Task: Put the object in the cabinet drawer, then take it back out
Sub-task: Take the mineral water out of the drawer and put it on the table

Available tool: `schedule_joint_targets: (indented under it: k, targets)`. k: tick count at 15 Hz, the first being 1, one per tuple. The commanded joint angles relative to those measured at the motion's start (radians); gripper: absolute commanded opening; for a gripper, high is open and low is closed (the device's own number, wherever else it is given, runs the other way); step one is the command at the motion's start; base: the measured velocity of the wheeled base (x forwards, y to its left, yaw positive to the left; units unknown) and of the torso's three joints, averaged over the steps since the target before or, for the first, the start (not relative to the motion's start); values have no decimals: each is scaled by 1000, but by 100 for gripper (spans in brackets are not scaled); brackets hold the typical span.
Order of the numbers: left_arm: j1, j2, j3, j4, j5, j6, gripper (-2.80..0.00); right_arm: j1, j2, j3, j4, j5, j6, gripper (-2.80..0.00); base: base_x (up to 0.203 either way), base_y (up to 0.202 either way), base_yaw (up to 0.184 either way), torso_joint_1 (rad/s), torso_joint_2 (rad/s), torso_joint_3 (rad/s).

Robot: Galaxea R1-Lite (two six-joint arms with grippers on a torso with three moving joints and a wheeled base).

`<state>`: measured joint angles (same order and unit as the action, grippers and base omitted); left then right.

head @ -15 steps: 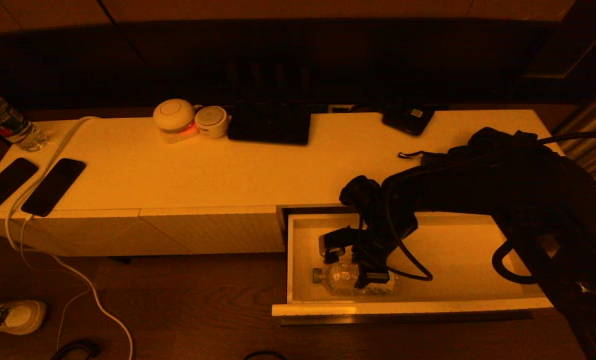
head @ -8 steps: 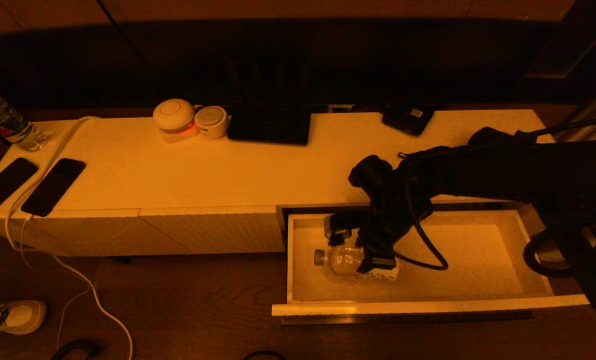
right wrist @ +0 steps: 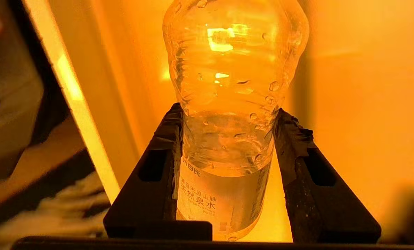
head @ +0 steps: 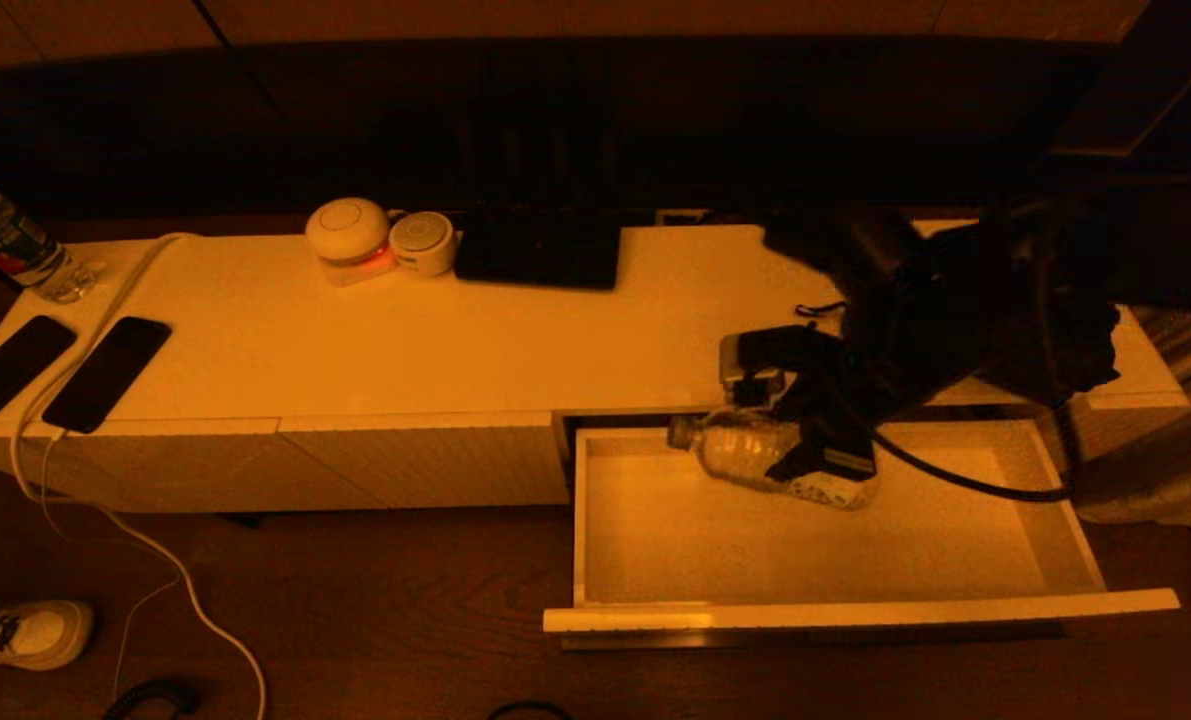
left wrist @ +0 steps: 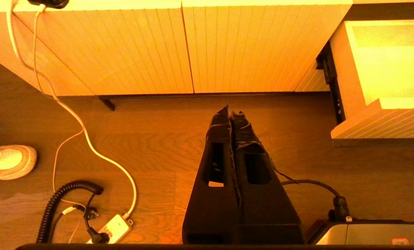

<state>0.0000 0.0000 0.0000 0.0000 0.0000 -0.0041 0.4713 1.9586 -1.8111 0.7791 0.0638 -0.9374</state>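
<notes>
The cabinet drawer (head: 855, 608) stands pulled out at the right, its pale inside bare; its corner (left wrist: 384, 118) shows in the left wrist view. A clear plastic water bottle (head: 745, 452) with a white label hangs on its side above the drawer's back left part, cap pointing left. My right gripper (head: 805, 440) is shut on the bottle's middle. In the right wrist view both black fingers (right wrist: 290, 139) press the bottle (right wrist: 227, 104) with its label between them. My left gripper (left wrist: 232, 114) is parked high over the wooden floor in front of the cabinet, shut and empty.
On the cabinet top (head: 355, 340) lie two phones (head: 105, 372), a white cable (head: 125, 290), two round devices (head: 350, 232), a black pad (head: 540, 250) and a dark gadget (head: 815, 238). Another bottle (head: 5, 245) stands at the far left. A shoe (head: 25, 635) and cables lie on the floor.
My right gripper has lifted the bottle off the drawer floor and carried it up, back and to the right. The arm has swung away from over the drawer's right side.
</notes>
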Motion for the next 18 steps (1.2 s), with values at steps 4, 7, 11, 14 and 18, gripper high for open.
schedule_joint_targets:
  k: [4, 7, 11, 14, 18]
  targets:
    - [0, 0, 0, 0, 0, -1, -280, -37, -270, 111, -211, -7, 128, -280, 0, 0, 0, 0, 0, 0]
    - [0, 0, 0, 0, 0, -1, -280, -34, -309, 171, -351, -98, 361, -280, 0, 0, 0, 0, 0, 0]
    - [0, 0, 0, 0, 0, -1, -280, 0, -235, 166, -565, -307, 642, -280, 0, 0, 0, 0, 0, 0]
    - [0, 0, 0, 0, 0, -1, -280, 31, -143, 165, -744, -436, 756, -280, 0, 0, 0, 0, 0, 0]
    - [0, 0, 0, 0, 0, -1, -280, 56, -4, 176, -1061, -575, 877, -280, 0, 0, 0, 0, 0, 0]
